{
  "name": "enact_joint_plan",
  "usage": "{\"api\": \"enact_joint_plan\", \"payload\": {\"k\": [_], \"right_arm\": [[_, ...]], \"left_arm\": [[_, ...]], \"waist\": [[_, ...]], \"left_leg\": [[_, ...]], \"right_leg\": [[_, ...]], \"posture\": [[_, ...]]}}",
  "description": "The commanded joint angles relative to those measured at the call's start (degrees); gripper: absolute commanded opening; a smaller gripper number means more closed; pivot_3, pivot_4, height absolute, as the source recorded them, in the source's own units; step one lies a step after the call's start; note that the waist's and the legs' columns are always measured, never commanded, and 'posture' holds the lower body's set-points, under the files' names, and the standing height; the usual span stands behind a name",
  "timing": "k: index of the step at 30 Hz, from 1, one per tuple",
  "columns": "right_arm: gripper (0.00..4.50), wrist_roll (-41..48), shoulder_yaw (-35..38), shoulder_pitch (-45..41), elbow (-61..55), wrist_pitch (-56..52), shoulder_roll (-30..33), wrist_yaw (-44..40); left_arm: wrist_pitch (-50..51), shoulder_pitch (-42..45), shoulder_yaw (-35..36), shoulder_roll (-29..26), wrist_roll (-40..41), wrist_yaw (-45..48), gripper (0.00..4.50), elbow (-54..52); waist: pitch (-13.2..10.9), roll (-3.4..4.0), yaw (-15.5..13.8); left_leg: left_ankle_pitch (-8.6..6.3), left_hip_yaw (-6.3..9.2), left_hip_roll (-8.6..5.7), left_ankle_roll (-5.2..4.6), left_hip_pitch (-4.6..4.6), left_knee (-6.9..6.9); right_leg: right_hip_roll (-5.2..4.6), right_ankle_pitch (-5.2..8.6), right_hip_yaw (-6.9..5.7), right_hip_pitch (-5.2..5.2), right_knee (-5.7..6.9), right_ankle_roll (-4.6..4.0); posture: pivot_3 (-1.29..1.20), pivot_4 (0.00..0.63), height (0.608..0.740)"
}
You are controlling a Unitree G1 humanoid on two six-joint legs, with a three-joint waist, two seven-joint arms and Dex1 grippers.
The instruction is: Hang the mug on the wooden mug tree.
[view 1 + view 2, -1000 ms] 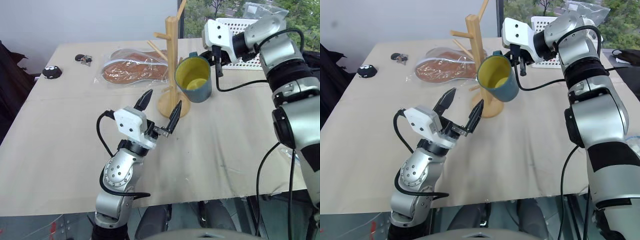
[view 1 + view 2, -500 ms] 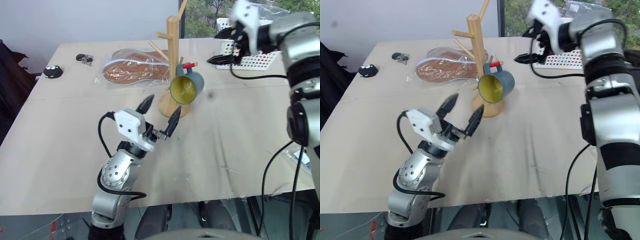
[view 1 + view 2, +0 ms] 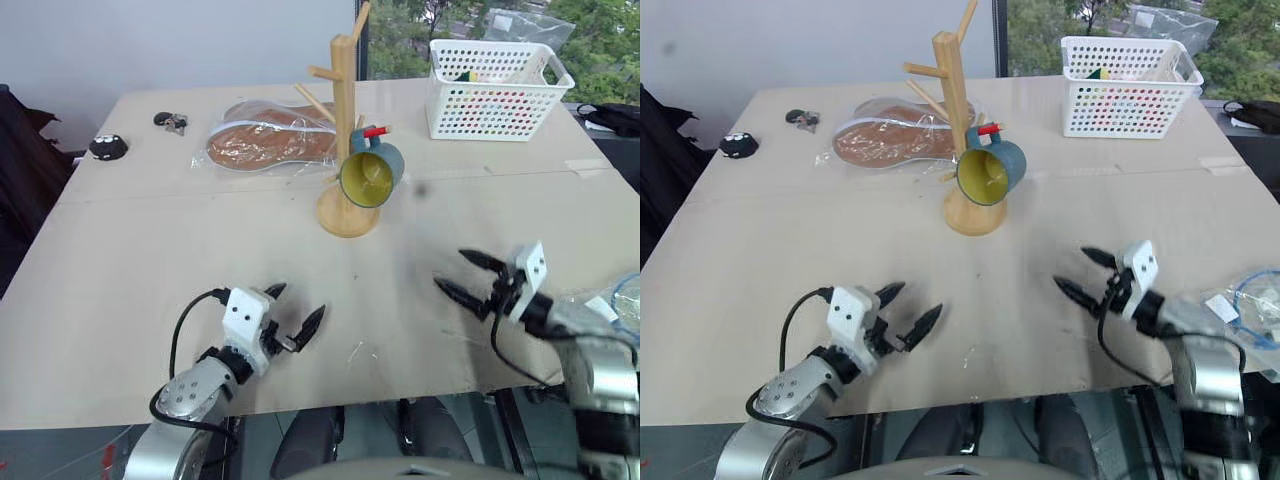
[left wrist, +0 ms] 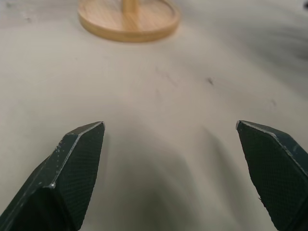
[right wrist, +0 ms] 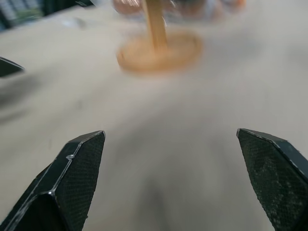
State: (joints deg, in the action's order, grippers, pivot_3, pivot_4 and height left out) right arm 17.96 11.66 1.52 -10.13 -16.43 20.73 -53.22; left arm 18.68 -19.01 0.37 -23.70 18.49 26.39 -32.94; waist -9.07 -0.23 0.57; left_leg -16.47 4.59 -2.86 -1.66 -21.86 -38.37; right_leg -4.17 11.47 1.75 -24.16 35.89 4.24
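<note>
Left eye view: right end effector (image 3: 466,279), earlier gripping the mug (image 3: 372,176), now gapes empty, lowered.

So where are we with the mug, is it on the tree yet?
Looks done. The mug hangs by its handle on the red-tipped peg of the mug tree, tilted with its yellow inside facing the camera. Nothing is in hand: the left gripper and the right gripper are both open and empty, low over the near table edge. Nothing visible is left to do.
</note>
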Motion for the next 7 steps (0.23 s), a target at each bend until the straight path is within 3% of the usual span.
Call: {"api": "enact_joint_plan", "payload": {"k": [1, 7], "right_arm": [[4.44, 2.2, 0.5, 4.7, -5.3, 1.4, -0.5, 2.5], [4.44, 1.8, -0.3, 8.1, -4.4, 5.8, -0.3, 4.7]], "left_arm": [[-1.6, 0.4, 2.4, -0.9, 1.2, 1.7, 4.5, -0.2], [-1.2, 0.4, 1.9, -1.8, 0.6, 2.8, 4.5, 0.0]], "waist": [[0.0, -0.02, 0.1], [0.0, -0.06, 0.3]], "left_leg": [[-0.02, 0.01, 0.05, -0.02, 0.34, 0.0], [-0.03, -0.1, 0.12, -0.04, 0.88, 0.04]], "right_leg": [[0.03, 0.03, -0.03, 0.39, -0.04, -0.01], [0.13, 0.13, 0.03, 0.83, -0.05, -0.11]], "posture": [[0.0, 0.15, 0.74], [0.0, 0.15, 0.74]]}}
